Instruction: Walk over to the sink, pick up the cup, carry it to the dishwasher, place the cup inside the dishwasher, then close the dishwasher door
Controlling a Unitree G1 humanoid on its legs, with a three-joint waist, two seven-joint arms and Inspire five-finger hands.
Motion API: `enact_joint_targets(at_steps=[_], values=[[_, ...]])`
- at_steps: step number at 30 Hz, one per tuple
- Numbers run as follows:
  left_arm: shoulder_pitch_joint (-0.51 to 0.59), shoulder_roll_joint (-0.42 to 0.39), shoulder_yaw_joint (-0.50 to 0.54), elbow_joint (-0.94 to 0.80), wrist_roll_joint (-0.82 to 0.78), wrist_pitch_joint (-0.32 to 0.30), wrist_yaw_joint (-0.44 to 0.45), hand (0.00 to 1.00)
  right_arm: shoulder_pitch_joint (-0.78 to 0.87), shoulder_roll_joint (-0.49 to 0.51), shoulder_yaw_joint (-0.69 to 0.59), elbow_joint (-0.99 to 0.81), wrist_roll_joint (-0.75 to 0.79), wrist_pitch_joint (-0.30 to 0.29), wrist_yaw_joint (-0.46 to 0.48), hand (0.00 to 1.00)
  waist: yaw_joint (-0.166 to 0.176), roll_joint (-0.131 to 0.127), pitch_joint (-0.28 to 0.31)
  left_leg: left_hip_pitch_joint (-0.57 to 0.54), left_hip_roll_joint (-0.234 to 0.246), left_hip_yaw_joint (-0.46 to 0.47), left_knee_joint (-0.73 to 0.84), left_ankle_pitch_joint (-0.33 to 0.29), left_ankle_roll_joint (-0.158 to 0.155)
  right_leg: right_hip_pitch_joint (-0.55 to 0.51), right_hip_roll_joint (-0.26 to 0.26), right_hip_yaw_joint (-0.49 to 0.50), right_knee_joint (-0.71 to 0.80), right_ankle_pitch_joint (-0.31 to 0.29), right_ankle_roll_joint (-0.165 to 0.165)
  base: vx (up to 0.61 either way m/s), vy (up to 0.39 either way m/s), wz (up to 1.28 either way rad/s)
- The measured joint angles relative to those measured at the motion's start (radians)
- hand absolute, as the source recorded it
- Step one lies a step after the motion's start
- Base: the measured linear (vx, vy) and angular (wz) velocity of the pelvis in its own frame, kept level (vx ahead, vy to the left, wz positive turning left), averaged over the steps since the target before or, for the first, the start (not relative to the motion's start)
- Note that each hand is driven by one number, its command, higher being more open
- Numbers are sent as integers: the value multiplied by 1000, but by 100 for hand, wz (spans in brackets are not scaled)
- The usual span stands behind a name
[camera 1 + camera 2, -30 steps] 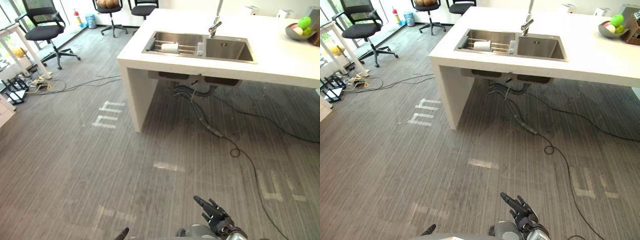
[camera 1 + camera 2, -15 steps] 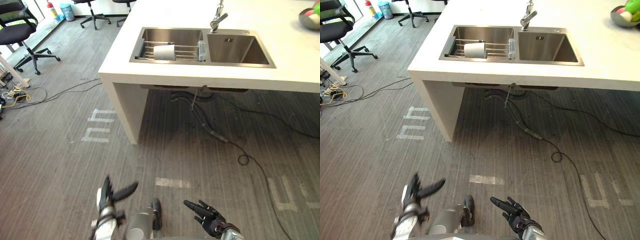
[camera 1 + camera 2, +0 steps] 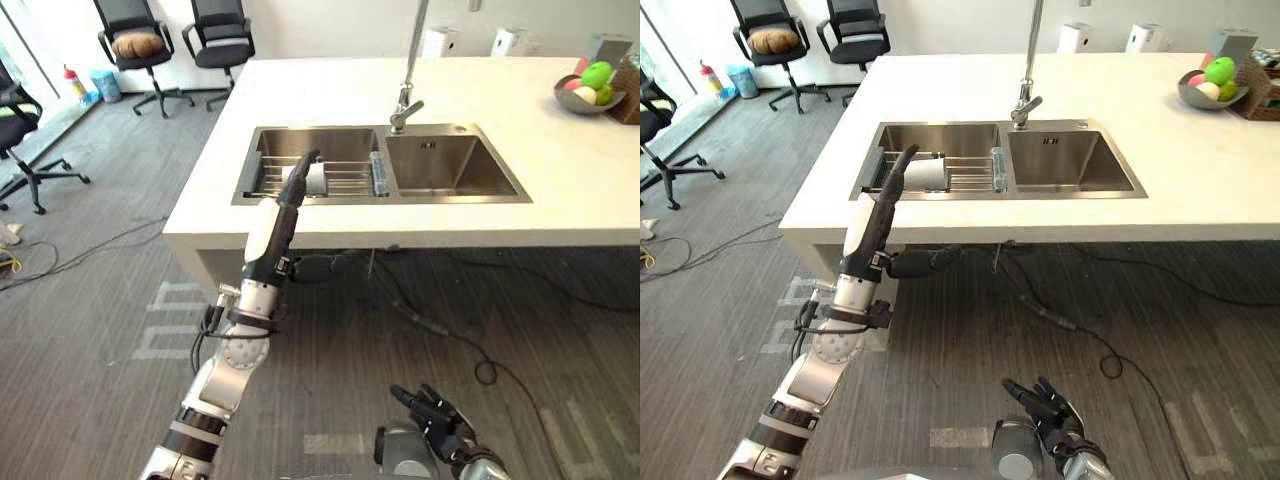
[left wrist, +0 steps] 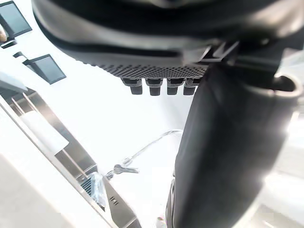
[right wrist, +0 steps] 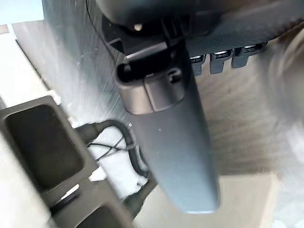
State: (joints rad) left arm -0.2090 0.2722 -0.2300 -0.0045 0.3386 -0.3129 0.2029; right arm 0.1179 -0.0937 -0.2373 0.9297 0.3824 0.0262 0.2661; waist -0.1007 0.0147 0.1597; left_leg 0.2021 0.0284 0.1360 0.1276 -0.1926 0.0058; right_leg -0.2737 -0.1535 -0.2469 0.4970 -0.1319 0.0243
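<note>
White counter (image 3: 330, 90) holds a double sink (image 3: 300, 140). Left hand (image 3: 880, 205) is up in front of the left basin, fingers straight, gripping nothing. White cup (image 3: 930, 173) lies sideways on that basin's rack; right hand (image 3: 435, 425) is low over the floor, fingers loose.

Counter: I see a white island (image 3: 330, 85) with a double sink (image 3: 455, 172) sunk into it and a faucet (image 3: 405, 105) behind the basins.
Far right: bowl of fruit (image 3: 585, 95).
Back edge: two small white boxes (image 3: 437, 42).
Floor: grey planks (image 3: 90, 290), office chairs (image 3: 140, 50), pale tape marks (image 3: 165, 320).
</note>
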Motion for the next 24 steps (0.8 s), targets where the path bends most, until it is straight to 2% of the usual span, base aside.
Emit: enact_joint_targets(at_steps=[1,2,3,5,7,9,10,11,12,13,14,15,17,18,19,20,21,22,24], values=[[-5,17,4,0,-6,22,-13,100,18,11,14,2,-15,16,-4,100,2,-16,-7,33,21,2,21,-30,-38,61,33,32,-263,172,-19,540,-304,0],[-8,22,5,3,-5,35,-16,100,31,15,20,3,-21,24,-6,100,-2,-10,-7,50,35,9,38,-52,-55,91,50,40,-300,241,-18,536,-279,-27],[-14,-6,1,0,-5,80,-30,100,33,-6,16,2,-29,55,-7,100,3,37,-13,56,97,42,58,-58,-69,108,113,63,-291,227,-34,471,-245,-24],[-45,-16,-20,0,-4,100,-39,100,30,-9,16,1,-33,93,-3,100,3,34,-10,58,113,54,50,-38,-69,106,131,79,-243,163,-42,353,-218,-24],[-61,-17,-52,0,-2,117,-61,100,41,-20,22,-22,-34,140,-1,100,-5,33,-14,93,126,52,70,-14,-91,106,136,80,-140,60,-46,282,-177,-6],[-59,-17,-56,0,-2,133,-76,100,46,-31,37,-41,-33,174,0,100,-3,33,-15,87,131,35,132,-10,-97,119,135,81,-112,13,-49,268,-146,4],[-56,-16,-56,1,-3,152,-81,100,50,-39,52,-51,-32,195,1,100,-1,32,-17,49,141,14,233,-1,-104,140,136,76,-122,-7,-52,267,-174,20],[-55,-16,-54,1,-4,171,-85,100,55,-42,55,-53,-32,213,2,100,0,34,-20,-34,165,-4,395,27,-117,175,142,62,-157,-13,-54,207,-151,28],[-55,-14,-52,1,-5,178,-87,100,56,-45,57,-52,-32,221,2,100,2,34,-19,-83,185,-2,492,50,-110,200,148,55,-186,-16,-53,208,-153,35],[-55,-6,-47,1,-7,189,-96,100,65,-49,60,-49,-32,233,2,100,7,36,-21,-162,244,27,648,34,-99,255,169,41,-241,-8,-63,229,-139,22],[-55,4,-35,13,-12,192,-100,100,74,-52,68,-35,-32,233,2,100,16,32,-23,-193,287,71,676,0,-100,311,179,33,-285,1,-77,286,-147,14],[-55,10,-28,19,-21,196,-100,100,73,-53,68,-22,-32,232,2,100,19,28,-26,-198,294,91,655,-18,-100,335,179,33,-303,3,-77,242,-101,-6],[-60,32,14,22,-57,199,-112,100,69,-67,76,28,-38,219,2,100,31,23,-59,-214,261,149,379,-27,-105,367,155,42,-342,9,-69,271,-17,-11],[-67,32,31,22,-71,199,-117,100,62,-74,77,38,-45,215,2,100,32,32,-65,-215,245,153,284,-12,-116,368,148,43,-341,9,-67,258,46,-6],[-76,36,49,24,-88,199,-119,100,50,-81,75,49,-58,213,2,100,31,34,-66,-207,213,153,147,35,-114,368,139,46,-341,9,-63,247,135,-9],[-97,48,64,38,-103,200,-118,100,48,-92,65,61,-71,209,4,100,30,50,-76,-190,174,144,-67,229,-109,370,138,50,-340,2,-42,230,155,-13],[-102,57,66,44,-111,200,-118,100,47,-91,64,66,-71,205,2,100,29,48,-80,-183,166,152,-94,269,-108,373,137,53,-340,-7,-27,247,175,-4],[-103,76,70,55,-128,203,-118,100,48,-78,63,67,-70,194,-1,100,23,36,-90,-158,138,152,-145,291,-100,376,116,52,-341,-10,-19,136,113,5],[-103,104,70,56,-146,204,-120,100,50,-77,47,68,-71,184,-4,100,12,35,-91,-142,110,151,-198,302,-86,374,91,47,-343,-22,0,116,129,18]])
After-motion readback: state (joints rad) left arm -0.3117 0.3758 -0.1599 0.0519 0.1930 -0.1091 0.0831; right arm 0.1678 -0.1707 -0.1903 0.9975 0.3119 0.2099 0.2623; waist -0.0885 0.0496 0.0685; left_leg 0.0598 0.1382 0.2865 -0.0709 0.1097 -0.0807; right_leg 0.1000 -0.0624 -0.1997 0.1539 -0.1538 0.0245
